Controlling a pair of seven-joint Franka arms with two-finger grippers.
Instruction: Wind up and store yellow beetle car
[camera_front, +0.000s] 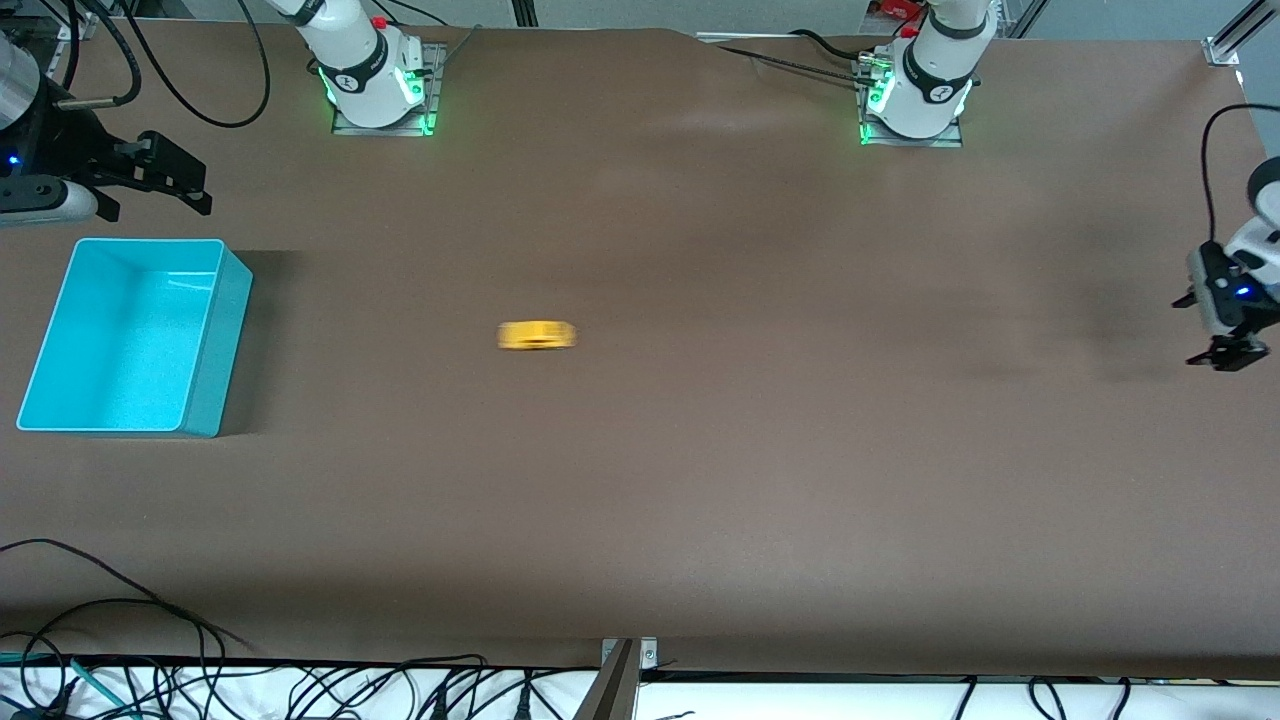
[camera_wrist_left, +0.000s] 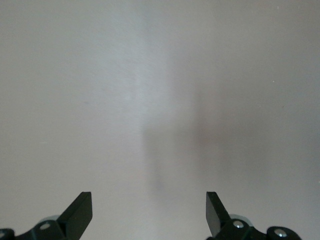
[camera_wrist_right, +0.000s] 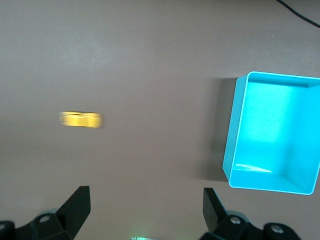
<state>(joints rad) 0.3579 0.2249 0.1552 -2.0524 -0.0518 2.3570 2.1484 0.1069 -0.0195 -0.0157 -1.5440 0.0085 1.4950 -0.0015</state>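
Even overhead light, soft shadow beside the turquoise bin (camera_front: 215, 330); the yellow beetle car (camera_front: 537, 336) is smeared by motion blur.

no text, label, brand, number or sign can be read anywhere; the only marks are small dark round emblems on the white arm bases (camera_front: 372, 75), and these are too small to make out.
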